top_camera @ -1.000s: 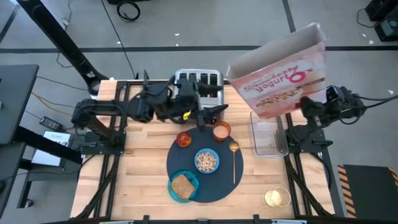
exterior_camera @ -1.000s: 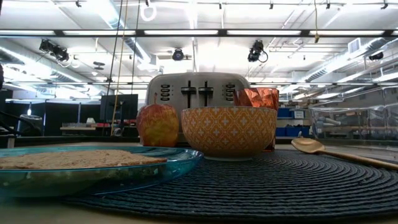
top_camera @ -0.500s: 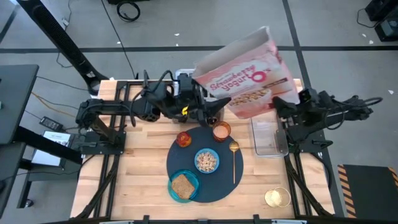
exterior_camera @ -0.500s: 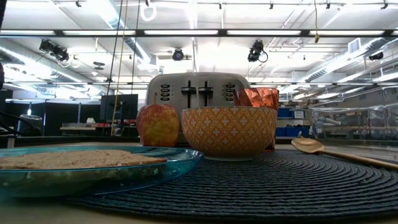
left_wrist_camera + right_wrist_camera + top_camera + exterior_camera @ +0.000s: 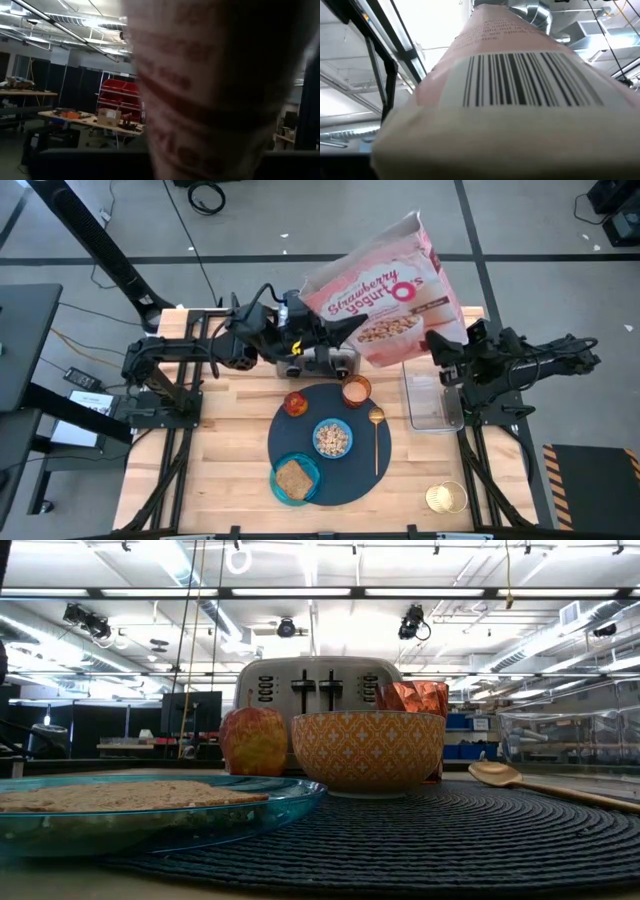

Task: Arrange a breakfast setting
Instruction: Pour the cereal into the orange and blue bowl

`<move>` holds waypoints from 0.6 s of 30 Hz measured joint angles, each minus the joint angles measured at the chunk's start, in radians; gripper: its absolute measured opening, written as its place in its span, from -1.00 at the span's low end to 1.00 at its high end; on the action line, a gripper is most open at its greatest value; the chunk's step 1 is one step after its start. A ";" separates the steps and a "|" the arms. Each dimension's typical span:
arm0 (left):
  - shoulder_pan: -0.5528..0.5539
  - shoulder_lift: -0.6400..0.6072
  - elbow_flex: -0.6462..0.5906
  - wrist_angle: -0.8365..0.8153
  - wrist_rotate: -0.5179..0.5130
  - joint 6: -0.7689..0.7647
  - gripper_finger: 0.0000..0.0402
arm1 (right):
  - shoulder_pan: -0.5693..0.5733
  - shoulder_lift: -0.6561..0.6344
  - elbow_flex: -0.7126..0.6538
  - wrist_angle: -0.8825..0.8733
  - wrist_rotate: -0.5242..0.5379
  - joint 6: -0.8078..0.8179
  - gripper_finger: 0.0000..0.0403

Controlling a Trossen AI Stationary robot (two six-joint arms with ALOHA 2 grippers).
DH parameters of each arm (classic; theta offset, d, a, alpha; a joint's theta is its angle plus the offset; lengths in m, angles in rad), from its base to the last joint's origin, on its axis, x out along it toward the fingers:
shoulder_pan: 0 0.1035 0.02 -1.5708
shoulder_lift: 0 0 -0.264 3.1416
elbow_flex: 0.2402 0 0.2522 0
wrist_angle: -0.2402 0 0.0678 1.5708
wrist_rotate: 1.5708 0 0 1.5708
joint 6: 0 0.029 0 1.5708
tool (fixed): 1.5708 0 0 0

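Observation:
The pink cereal box (image 5: 385, 290) hangs tilted above the table's far edge, over the chrome toaster (image 5: 322, 358). My right gripper (image 5: 440, 345) is shut on its right end. My left gripper (image 5: 352, 328) is shut on its lower left edge. On the round navy mat (image 5: 350, 475) stand the bowl (image 5: 332, 438) with cereal in it, the teal plate (image 5: 308, 472) bearing the toast (image 5: 292, 477), the red-orange fruit (image 5: 296, 402), the copper cup (image 5: 356, 391) and the gold spoon (image 5: 376, 435). My left gripper has the box's lower left edge (image 5: 362, 325), coming from the table's left and slanting upward. The box (image 5: 200, 100) covers the middle and right of its wrist view and hides where the fingers touch. My right gripper holds the box by its right end, the panel with the barcode (image 5: 520, 80), coming from the table's right and slanting upward. The box is lifted clear and tilted, its printed face up.
A clear plastic tub (image 5: 432, 395) stands right of the mat, below the box's right end. A gold round thing (image 5: 445, 498) lies at the near right corner. Bare wood shows left of the mat.
My right gripper has carried the cereal box toward the table's left, from above the clear tub to above the toaster. My left gripper, open before beside the toaster, has tipped upward and shut on the box's lower left edge.

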State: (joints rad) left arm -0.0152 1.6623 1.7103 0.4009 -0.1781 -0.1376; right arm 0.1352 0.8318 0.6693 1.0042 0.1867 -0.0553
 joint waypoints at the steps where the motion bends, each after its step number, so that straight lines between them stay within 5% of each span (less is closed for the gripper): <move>1: 0.004 0.000 0.000 0.000 0.009 0.003 -0.83 | -0.003 0.000 0.000 0.000 -0.002 0.000 -0.09; 10: 0.029 -0.010 0.000 -0.018 0.028 0.039 -0.93 | -0.005 -0.026 0.000 -0.082 -0.002 -0.001 0.31; 18: 0.065 -0.117 0.000 -0.198 0.031 0.119 -0.97 | -0.005 -0.120 0.001 -0.379 0.035 0.026 0.85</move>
State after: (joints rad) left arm 0.0501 1.5448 1.7100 0.2034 -0.1474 -0.0183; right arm 0.1304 0.7114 0.6701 0.6248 0.2218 -0.0296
